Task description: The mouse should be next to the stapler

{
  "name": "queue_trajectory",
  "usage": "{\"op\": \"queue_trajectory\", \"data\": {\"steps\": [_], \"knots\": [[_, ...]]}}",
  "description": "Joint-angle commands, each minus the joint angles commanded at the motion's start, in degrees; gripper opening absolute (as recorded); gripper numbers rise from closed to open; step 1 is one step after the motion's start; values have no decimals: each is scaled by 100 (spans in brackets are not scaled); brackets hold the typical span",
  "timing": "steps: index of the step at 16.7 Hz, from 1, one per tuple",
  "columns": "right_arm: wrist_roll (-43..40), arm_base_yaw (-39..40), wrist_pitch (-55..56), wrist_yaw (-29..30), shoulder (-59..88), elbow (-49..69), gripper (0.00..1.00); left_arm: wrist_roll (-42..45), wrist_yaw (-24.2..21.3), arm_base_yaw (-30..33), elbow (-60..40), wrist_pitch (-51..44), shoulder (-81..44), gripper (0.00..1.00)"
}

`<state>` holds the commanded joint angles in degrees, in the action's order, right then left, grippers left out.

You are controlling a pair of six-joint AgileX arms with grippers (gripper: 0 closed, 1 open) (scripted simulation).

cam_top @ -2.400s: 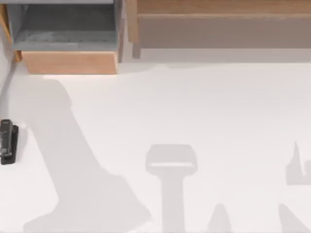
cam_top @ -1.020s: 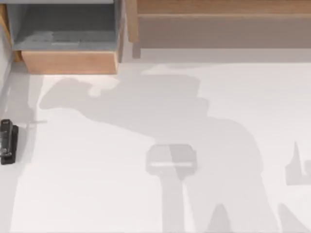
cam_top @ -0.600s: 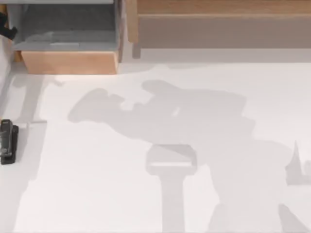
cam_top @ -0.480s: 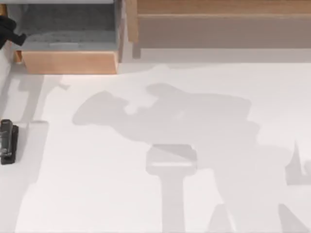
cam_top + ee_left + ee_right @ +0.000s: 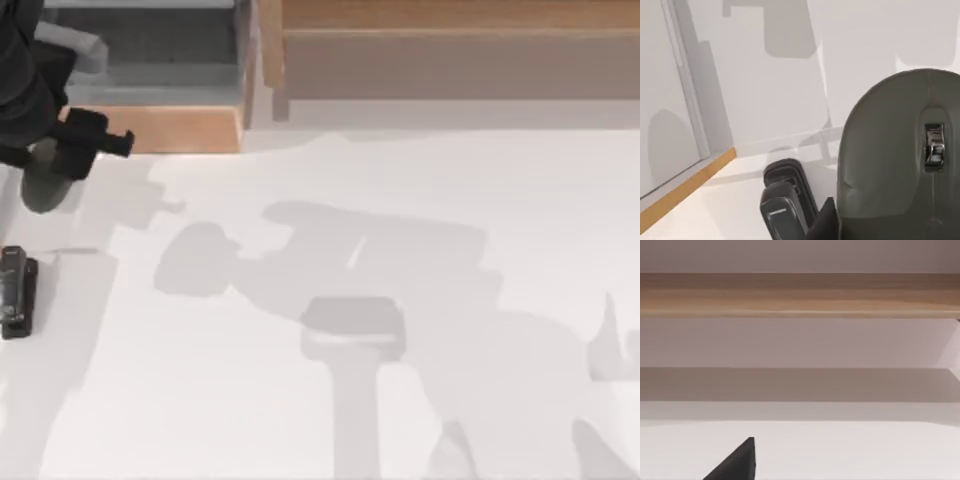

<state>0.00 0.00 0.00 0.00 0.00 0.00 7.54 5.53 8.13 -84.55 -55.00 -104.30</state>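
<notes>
One left gripper point(image 5: 50, 165) at the table's point(image 5: 400, 250) far left edge, fingers clamped on the mouse point(image 5: 45, 185), held above the surface, stapler point(image 5: 17, 291) lying flat at its 6 o'clock, near but apart, drawer point(image 5: 150, 128) at 1 o'clock, wide bare tabletop toward 3 o'clock.

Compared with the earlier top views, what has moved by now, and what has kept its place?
The left tool has come in at the table's far left corner, past the open drawer, carrying the mouse toward the stapler; the left wrist view shows the mouse held above the stapler. The arm's shadow has shifted across the table. The stapler and drawer have not moved.
</notes>
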Motion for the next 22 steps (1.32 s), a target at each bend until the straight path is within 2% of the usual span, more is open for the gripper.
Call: {"op": "queue_trajectory", "data": {"steps": [4,7,22], "knots": [[0,0,0,0,0,0,100,-1220,-230,301,924,450,-141,0],[0,0,0,0,0,0,100,-1729,-370,462,1398,727,-235,0],[0,0,0,0,0,0,100,-1798,-379,475,1423,884,-168,0]]}}
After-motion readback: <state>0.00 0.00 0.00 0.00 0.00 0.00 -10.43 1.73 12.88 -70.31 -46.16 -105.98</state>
